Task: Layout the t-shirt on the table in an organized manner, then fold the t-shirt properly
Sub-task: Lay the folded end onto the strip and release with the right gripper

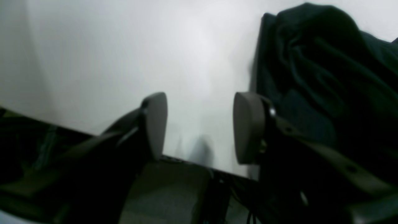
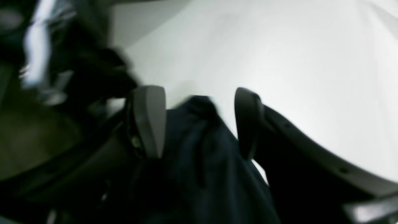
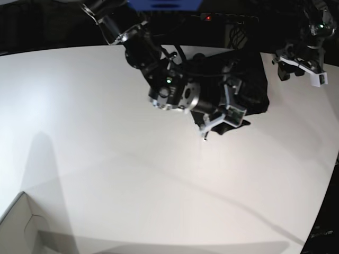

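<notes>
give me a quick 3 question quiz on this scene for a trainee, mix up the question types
1. True or false: the t-shirt lies flat and spread out on the table.
2. Which gripper has shirt fabric between its open jaws? A) left gripper B) right gripper
3. In the base view, what sits at the bottom left corner?

Key
1. False: it is bunched in a heap near the table's far edge.
2. B: cloth lies between the right jaws; the left jaws stand open over bare table beside the shirt.
3. A pale cardboard box corner.

We see the t-shirt [image 3: 249, 84]: black, thin, bunched in folds | lying near the far edge of the table [image 3: 106, 159]: white, smooth, matte.
</notes>
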Tool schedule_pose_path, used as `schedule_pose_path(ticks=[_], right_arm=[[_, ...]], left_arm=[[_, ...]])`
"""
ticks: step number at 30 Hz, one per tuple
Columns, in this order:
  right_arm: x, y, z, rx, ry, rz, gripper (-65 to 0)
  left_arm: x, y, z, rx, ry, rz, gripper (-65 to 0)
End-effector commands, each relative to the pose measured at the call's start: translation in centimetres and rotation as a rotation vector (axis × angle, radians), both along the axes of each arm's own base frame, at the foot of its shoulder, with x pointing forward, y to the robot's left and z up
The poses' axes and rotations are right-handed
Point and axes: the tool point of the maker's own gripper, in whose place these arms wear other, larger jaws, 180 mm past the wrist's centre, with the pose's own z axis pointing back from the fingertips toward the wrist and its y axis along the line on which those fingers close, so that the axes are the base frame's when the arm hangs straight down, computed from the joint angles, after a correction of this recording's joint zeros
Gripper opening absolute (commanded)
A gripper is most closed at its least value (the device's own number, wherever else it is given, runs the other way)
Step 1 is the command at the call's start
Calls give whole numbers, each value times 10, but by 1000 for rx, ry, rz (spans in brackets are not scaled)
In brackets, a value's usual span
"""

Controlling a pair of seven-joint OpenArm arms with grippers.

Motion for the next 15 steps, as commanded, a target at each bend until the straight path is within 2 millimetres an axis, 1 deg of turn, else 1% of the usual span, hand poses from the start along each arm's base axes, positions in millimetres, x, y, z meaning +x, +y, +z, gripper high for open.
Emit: schedule_pose_path(ticks=[1,3,5,10,13,15], right_arm=[[2,-1,16,63,-10,-18,-292],[2,-11,15,78,8,-62,-292],[0,-17,13,85,24,-85,-292],[-12,-42,-13,53,87,-139,-292],[-20,-49,-25,42,127,-158,-292],[-30,-52,-36,24,153,-154,-292]], left_arm=[[6,4,13,24,-44,-7,-321],[7,6,16,31,-48,-8,-321],[5,14,18,41,-52,12,-321],[3,35,27,71,-71,67,-321],[10,39,33,79,-94,73,-321],[8,49,38,93,-104,100,-321]])
